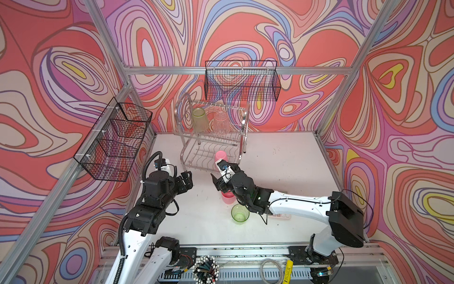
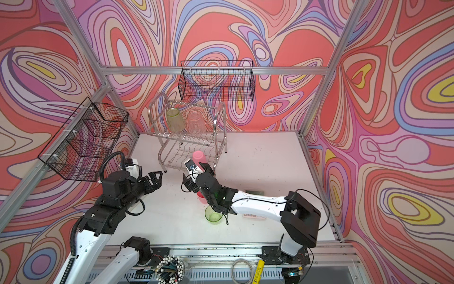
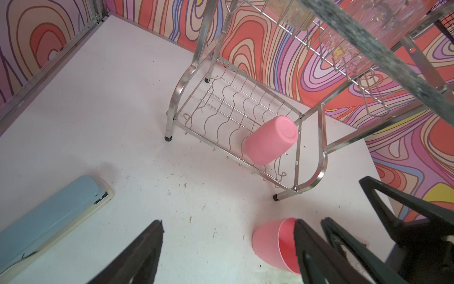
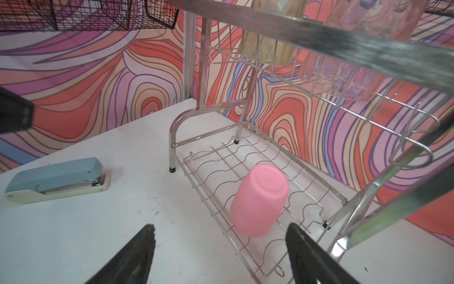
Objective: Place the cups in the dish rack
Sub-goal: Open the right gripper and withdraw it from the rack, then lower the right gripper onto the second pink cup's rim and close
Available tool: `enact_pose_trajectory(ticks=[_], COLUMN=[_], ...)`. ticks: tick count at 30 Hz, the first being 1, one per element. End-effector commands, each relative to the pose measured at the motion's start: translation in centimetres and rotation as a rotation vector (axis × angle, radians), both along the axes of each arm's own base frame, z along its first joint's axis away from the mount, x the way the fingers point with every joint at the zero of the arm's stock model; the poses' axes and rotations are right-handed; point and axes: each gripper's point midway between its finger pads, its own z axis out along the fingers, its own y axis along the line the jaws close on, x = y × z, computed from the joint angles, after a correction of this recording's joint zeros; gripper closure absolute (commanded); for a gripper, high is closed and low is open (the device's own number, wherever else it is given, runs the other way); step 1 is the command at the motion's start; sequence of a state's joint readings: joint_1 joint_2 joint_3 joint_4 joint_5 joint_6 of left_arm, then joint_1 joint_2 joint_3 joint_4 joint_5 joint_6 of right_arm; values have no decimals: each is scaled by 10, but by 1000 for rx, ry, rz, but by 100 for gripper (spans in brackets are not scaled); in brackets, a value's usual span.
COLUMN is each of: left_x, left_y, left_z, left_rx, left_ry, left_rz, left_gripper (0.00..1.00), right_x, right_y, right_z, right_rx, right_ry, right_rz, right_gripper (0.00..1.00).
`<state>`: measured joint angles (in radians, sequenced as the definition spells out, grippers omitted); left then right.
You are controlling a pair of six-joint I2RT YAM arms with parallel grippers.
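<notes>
The pink cup lay bottom-up and tilted on the lower tier of the dish rack, right of centre in my right wrist view, close to the front wire. My right gripper stood open and empty just before it. My left gripper, left of centre in both top views, was open and empty too. As I judged it, a careless withdrawal might clip that leaning cup and roll it off the wires. Beneath my right arm a second pink cup and a green cup stood on the table, below centre in a top view, where my wrist could knock them.
</notes>
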<state>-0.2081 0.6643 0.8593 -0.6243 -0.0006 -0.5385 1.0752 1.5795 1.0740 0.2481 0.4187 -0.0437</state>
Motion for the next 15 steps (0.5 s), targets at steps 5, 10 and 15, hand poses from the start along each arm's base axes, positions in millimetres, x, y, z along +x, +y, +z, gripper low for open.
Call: enact_pose_trajectory(ticks=[5, 10, 15], left_x=[-20, -21, -18], left_y=[2, -5, -18], left_z=[-28, -40, -51], left_rx=[-25, -25, -50], left_ry=[109, 169, 214], left_rz=[11, -26, -92], left_gripper=[15, 14, 13], right_x=[-60, -82, -87], right_y=[-26, -27, -25], right_z=[-42, -57, -72], right_rx=[-180, -269, -337], right_ry=[273, 407, 491], right_rz=[138, 221, 225], right_gripper=[23, 32, 44])
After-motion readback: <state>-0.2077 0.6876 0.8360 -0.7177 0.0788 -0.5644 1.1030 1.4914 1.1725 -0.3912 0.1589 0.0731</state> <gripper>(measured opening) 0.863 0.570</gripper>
